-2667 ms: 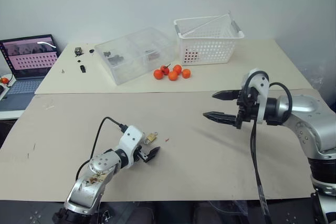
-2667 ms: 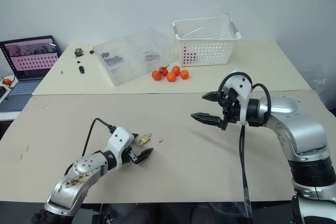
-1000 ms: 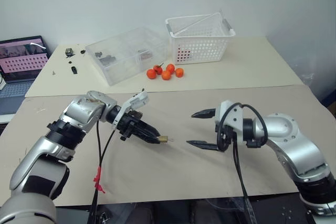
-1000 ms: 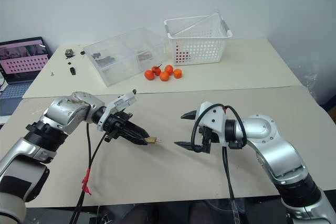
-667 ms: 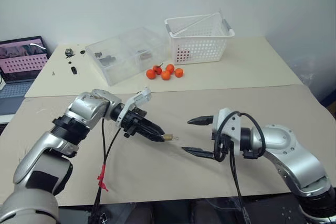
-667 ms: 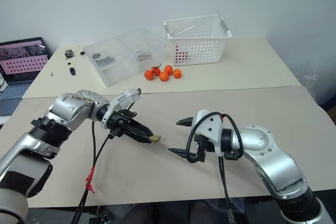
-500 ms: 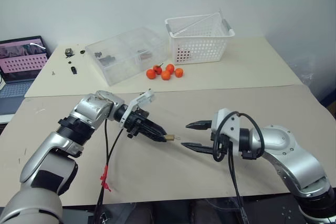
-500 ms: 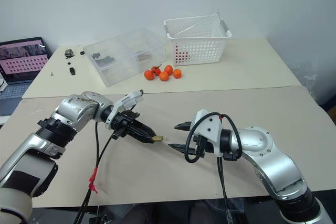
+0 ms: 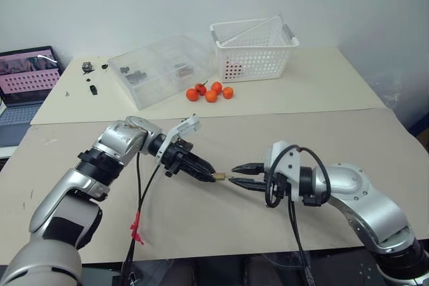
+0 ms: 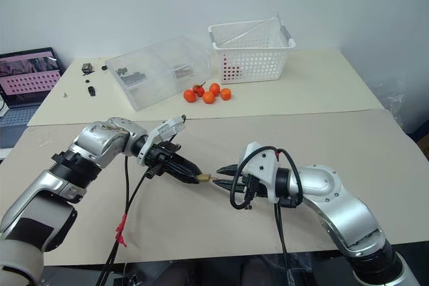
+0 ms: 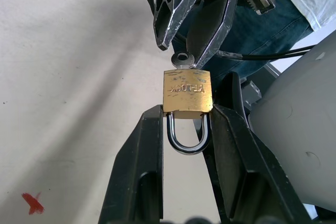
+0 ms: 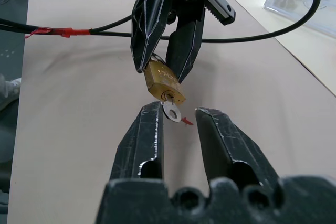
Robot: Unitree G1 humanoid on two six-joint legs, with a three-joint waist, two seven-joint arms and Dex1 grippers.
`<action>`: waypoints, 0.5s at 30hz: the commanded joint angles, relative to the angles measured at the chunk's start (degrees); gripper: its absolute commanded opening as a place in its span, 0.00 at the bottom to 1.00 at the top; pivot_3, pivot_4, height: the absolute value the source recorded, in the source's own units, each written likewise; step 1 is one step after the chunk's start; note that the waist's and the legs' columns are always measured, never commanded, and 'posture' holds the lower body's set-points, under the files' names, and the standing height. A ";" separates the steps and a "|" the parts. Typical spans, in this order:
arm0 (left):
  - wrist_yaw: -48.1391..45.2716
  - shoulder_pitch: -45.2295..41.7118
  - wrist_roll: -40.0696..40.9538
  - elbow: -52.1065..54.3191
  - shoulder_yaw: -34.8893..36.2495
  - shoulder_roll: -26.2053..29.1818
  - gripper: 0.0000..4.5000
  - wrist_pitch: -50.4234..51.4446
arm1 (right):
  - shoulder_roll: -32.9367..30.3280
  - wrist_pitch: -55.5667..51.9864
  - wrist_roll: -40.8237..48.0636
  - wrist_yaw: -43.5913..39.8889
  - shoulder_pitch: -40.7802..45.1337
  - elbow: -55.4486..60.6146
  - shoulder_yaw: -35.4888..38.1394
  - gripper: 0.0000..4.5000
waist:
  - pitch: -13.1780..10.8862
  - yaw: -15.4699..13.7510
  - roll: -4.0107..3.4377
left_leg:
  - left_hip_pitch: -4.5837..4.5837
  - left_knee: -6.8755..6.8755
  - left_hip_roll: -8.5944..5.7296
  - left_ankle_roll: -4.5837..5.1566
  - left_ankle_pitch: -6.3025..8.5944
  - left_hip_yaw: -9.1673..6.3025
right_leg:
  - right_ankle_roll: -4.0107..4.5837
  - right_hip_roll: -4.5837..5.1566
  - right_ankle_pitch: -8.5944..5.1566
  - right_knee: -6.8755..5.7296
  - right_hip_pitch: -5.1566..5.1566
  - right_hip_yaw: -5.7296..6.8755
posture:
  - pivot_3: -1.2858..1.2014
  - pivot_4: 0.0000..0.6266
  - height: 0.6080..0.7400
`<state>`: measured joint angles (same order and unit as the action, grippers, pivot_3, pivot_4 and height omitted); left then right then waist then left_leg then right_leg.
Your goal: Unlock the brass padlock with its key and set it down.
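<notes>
Holding the brass padlock (image 9: 218, 176) up off the tan surface (image 9: 348, 138), the left claw (image 9: 206, 171) pinched it at mid-air in the left eye view, keyhole end turned toward the right claw (image 9: 234, 175) so the key could be reached; oranges (image 9: 211, 93) and a white basket (image 9: 251, 48) sat far behind, unused. Left wrist view: left claw fingers (image 11: 137, 171) clamped the lock at its shackle end, body sticking out past the tips, the key (image 11: 181, 59) seated in the far face, and the right claw's fingers sat around the key head. Right wrist view: right claw (image 12: 178, 116) was partly closed, its fingers (image 12: 144, 135) flanking the key's round head with small gaps, not yet clearly pinching it. Judged step: closing on the key to turn it; a loose pinch could slip off such a thin head.
</notes>
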<state>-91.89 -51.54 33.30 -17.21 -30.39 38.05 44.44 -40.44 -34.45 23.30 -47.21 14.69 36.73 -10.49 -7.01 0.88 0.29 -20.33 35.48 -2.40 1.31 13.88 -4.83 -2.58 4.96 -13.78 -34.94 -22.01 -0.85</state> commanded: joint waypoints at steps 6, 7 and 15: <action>-0.61 -2.60 0.09 -0.01 1.41 -0.19 0.18 -0.77 | 0.33 0.19 0.40 0.49 0.10 1.14 0.81 0.20 | 0.00 -0.03 -0.01 | -0.02 0.35 0.15 0.38 0.22 -0.01 | 0.00 -0.19 0.00 -0.03 0.04 -0.01 | 0.52 0.24 1.00; -0.61 -2.68 0.07 -0.17 1.42 -0.23 0.18 -0.82 | 0.45 0.09 0.47 0.55 0.15 1.07 0.78 0.16 | 0.00 -0.03 -0.01 | -0.02 0.35 0.16 0.38 0.23 0.00 | 0.01 -0.20 0.00 -0.03 0.04 -0.02 | 0.52 0.24 1.00; -0.61 -3.13 -0.27 -0.87 1.58 -0.87 0.18 -1.25 | 0.95 -0.73 1.30 0.68 0.38 0.76 1.01 0.00 | 0.01 -0.02 -0.01 | -0.01 0.40 0.38 0.55 0.32 0.03 | 0.02 -0.46 0.01 -0.04 0.03 -0.06 | 0.52 0.24 1.00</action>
<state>-91.84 -52.50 32.73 -18.72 -30.39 37.42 43.99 -39.83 -35.06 23.81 -47.14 14.64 36.56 -10.58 -7.01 0.86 0.28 -20.34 35.88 -2.01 1.87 14.21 -4.80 -2.56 4.48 -13.77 -34.98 -21.99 -0.91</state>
